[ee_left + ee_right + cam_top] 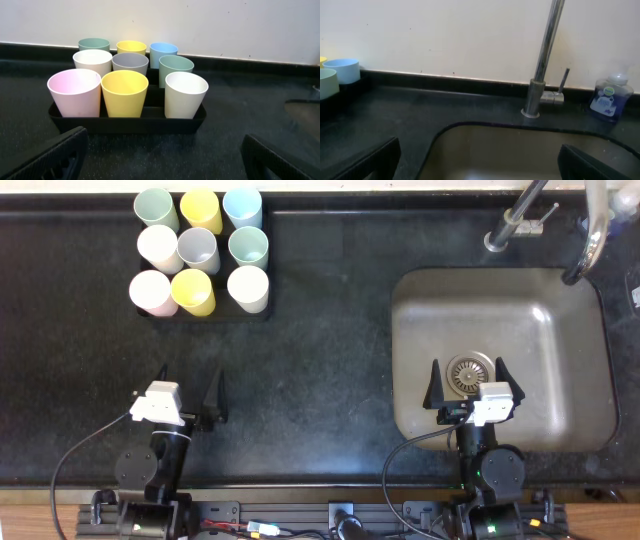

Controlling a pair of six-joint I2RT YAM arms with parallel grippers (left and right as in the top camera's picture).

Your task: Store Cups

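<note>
Several pastel cups stand upright in a black tray (255,314) (125,125) at the back left of the dark counter; a pink cup (152,292) (75,92), a yellow cup (193,291) (125,92) and a white cup (247,288) (185,94) form the front row. My left gripper (190,392) (165,155) is open and holds nothing, on the near side of the tray with a stretch of counter between them. My right gripper (470,377) (480,160) is open too, above the sink (420,310) (520,150) near its drain (469,372). Three cups, a blue cup (342,70) among them, show at the right wrist view's edge.
A chrome faucet (515,218) (545,60) rises behind the sink. A blue soap bottle (610,97) stands at the back right beside it. Bare dark counter (320,370) lies between the tray and the sink.
</note>
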